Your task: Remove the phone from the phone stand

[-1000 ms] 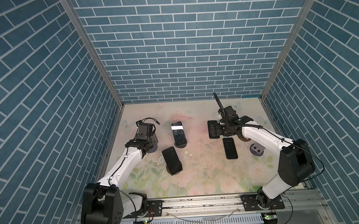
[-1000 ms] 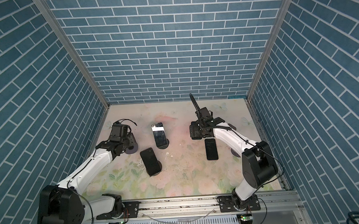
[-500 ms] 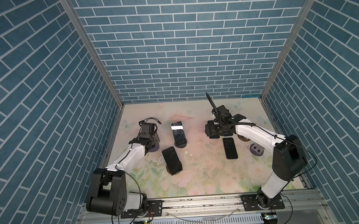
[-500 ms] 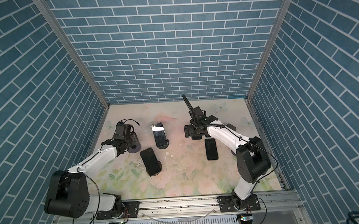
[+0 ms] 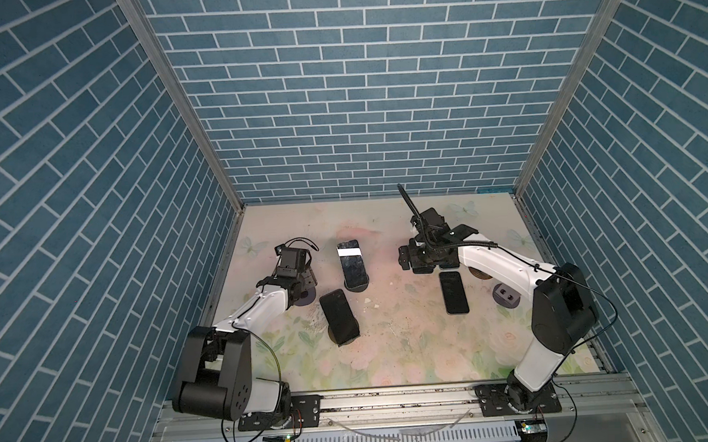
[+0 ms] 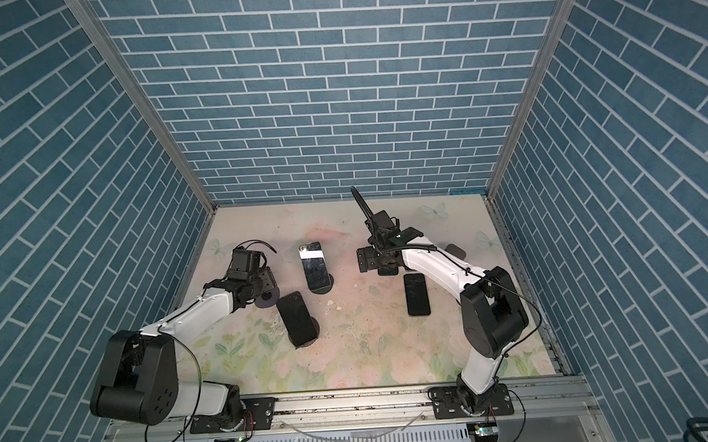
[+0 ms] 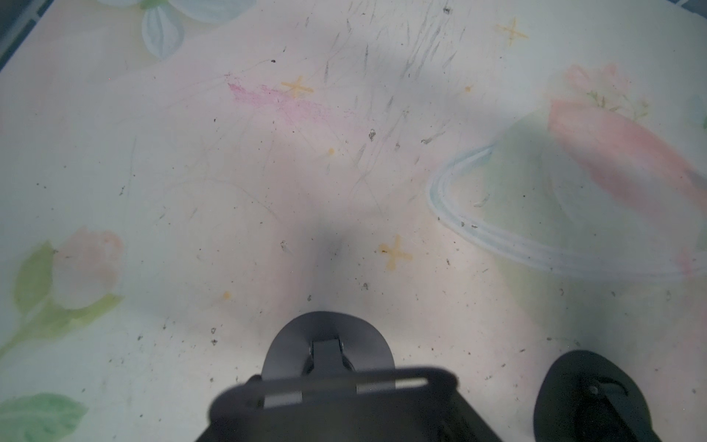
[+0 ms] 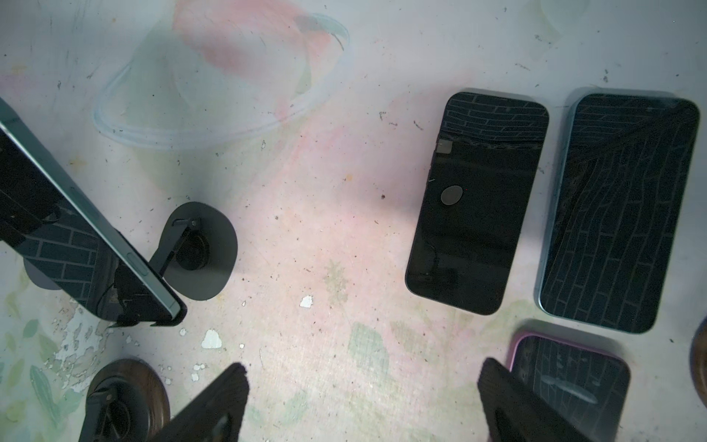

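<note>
Surface: scuffed pale floral mat.
Room: blue brick walls, three sides.
Right gripper: apart, empty.
Left gripper: partly open, cannot tell if empty.

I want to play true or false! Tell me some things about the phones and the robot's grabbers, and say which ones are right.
1. Two phones lean on stands: the phone with the bright glare and the dark phone. True.
2. The right gripper is squeezing a phone. False: its fingers stand wide apart, with only bare table between them.
3. A flat phone lies on the table beside the right arm. True.
4. The grey stand in the left wrist view has a phone on it. False: it is empty.
5. The walls are red. False: they are blue bricks.
</note>
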Controlling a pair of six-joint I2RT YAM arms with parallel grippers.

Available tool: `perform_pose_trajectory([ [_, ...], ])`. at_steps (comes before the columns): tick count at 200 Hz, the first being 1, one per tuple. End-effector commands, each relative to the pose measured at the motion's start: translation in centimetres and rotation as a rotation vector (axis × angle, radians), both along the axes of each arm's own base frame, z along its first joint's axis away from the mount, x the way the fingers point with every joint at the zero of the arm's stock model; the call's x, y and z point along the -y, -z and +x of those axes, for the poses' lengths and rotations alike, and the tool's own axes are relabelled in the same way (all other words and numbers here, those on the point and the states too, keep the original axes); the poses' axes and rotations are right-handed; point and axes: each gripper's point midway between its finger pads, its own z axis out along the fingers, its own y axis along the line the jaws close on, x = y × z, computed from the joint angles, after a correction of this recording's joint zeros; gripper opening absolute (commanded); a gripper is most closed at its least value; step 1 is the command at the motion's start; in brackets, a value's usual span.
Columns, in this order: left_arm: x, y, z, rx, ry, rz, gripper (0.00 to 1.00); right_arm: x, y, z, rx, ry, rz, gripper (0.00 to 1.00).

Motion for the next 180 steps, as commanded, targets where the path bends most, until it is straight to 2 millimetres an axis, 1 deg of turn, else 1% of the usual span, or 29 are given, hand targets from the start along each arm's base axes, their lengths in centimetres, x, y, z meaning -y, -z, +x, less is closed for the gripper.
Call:
perform_pose_trajectory([
  [1, -0.4, 0.5, -0.8, -0.033, -0.006, 0.008, 0.75, -0.6, -0.9, 0.4, 0.005, 0.025, 0.008, 0.95],
  [21, -0.5, 0.2, -0.9, -0.034, -0.007, 0.009, 0.85, -0.8, -1.0, 0.3, 0.008, 0.020, 0.008, 0.95],
  [32, -0.5, 0.0, -1.0, -0.031, -0.008, 0.009, 0.93, -0.8, -1.1, 0.2, 0.010, 0.017, 0.007, 0.95],
  [44, -0.6, -0.3, -1.2, -0.030, -0.011, 0.009, 0.99, -0.8, -1.1, 0.1, 0.012, 0.018, 0.005, 0.95],
  [66, -0.7, -1.0, -1.4, -0.019, -0.011, 0.008, 1.00, -1.0, -1.1, -0.1, 0.016, 0.010, 0.002, 0.95],
  [113, -0.7, -3.8, -2.5, 0.040, -0.001, -0.005, 1.00, -1.9, -1.2, -0.7, 0.025, -0.014, -0.005, 0.95],
  [145, -0.9, -5.4, -3.8, 0.074, 0.012, -0.008, 1.00, -3.3, -1.5, -1.5, 0.035, -0.043, 0.000, 0.95],
  [180, -1.1, -6.9, -5.7, 0.107, 0.017, -0.015, 1.00, -5.4, -2.0, -3.2, 0.053, -0.094, 0.012, 0.95],
])
